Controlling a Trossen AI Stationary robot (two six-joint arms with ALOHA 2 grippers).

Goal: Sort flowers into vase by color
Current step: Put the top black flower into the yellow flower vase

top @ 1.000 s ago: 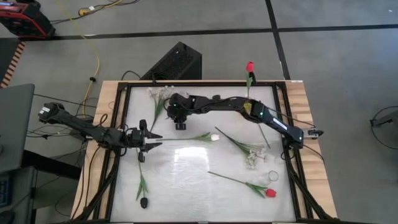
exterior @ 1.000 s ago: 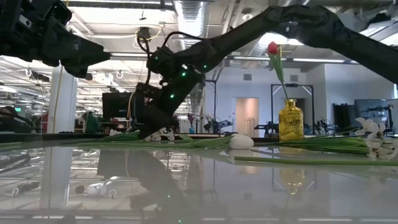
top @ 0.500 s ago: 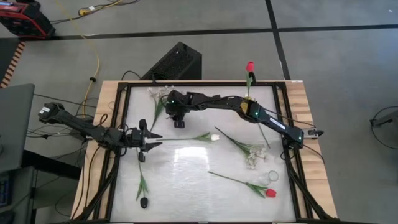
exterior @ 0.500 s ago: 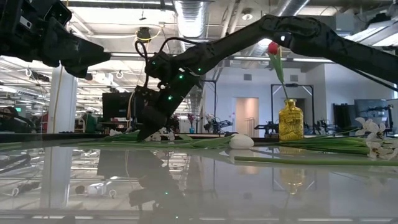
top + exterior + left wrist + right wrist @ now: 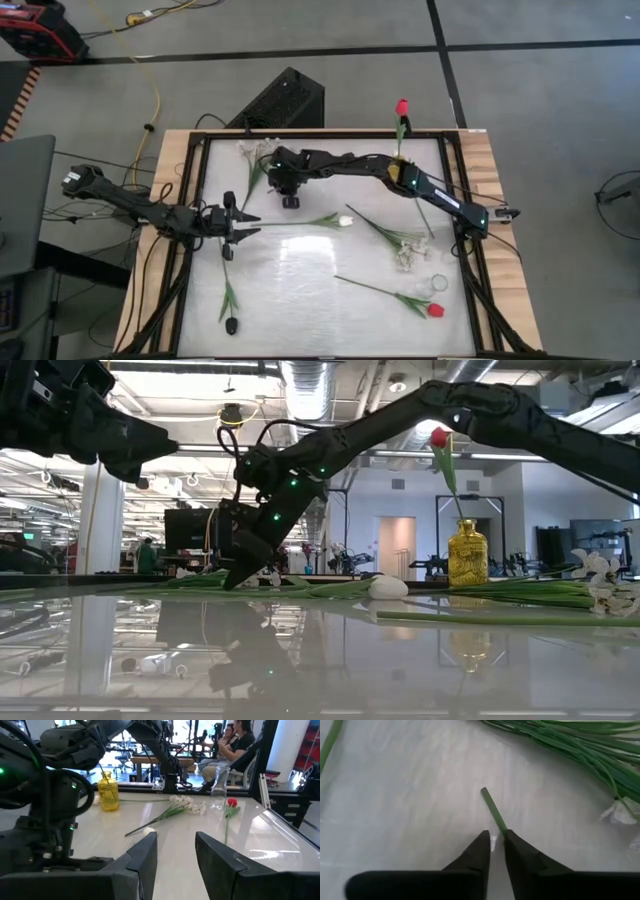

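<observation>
My right gripper (image 5: 495, 836) reaches to the table's far left part (image 5: 291, 203). It slants down, its tips on the table (image 5: 232, 582), shut on a thin green stem. The stem runs along the table back under my right arm. A yellow vase (image 5: 467, 555) at the far edge holds one red tulip (image 5: 402, 106) upright. A sprig of white blossoms (image 5: 255, 155) lies far left and another sprig (image 5: 405, 245) lies right of centre. A red tulip (image 5: 434, 311) and a dark tulip (image 5: 231, 325) lie near the front. My left gripper (image 5: 245, 225) hovers open at the left edge. My right gripper pinches the green stem (image 5: 501, 826) a short way back from its cut end (image 5: 484, 791), which sticks out past the fingertips. The stem lies against the inner side of one finger (image 5: 517, 851). The fingers slant down from the table's right, along the stem, which lies on the table.
A clear glass vase (image 5: 218, 795) stands near the table's right edge (image 5: 438, 283). A black metal frame (image 5: 190, 200) rims the table. The sprig's stems (image 5: 580, 745) lie just beyond my right fingertips. People sit in the room behind the table.
My right gripper has tipped more steeply down, bringing its fingertips onto the table at the stem. In the low view its end has gone from blunt to a narrow point as the fingers drew together. The flowers lie as before.
</observation>
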